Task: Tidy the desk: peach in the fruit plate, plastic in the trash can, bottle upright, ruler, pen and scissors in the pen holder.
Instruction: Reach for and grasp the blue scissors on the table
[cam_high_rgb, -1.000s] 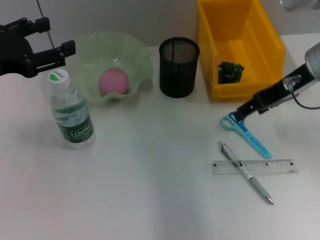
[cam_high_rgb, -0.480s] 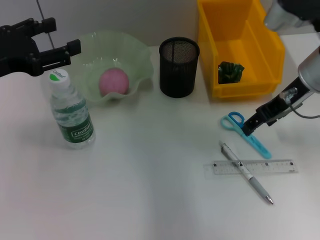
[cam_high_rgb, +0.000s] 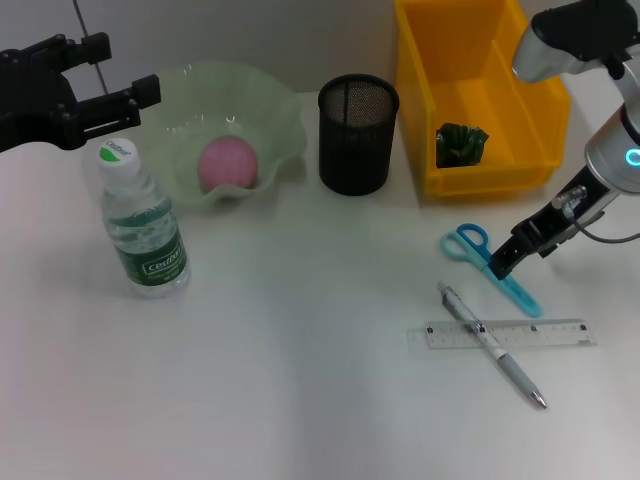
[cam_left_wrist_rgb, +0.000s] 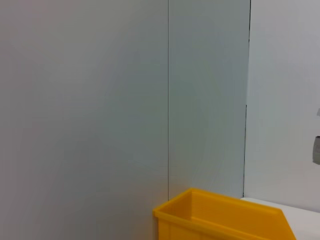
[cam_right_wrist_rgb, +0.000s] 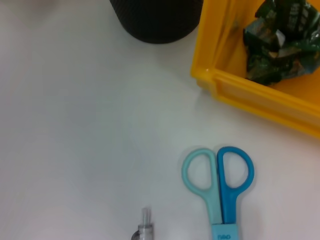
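Resting: peach (cam_high_rgb: 228, 163) in fruit plate (cam_high_rgb: 285, 113), plastic (cam_high_rgb: 460, 143) in trash can (cam_high_rgb: 420, 110).

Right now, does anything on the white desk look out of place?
Yes. The light-blue scissors, silver-grey pen and clear ruler lie loose on the desk, the pen crossing the ruler, while the black mesh pen holder looks empty.

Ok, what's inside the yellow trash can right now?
In the trash can lies one crumpled dark-green piece of plastic, against its front wall. The rest of the visible floor is bare; the near wall hides the front edge.
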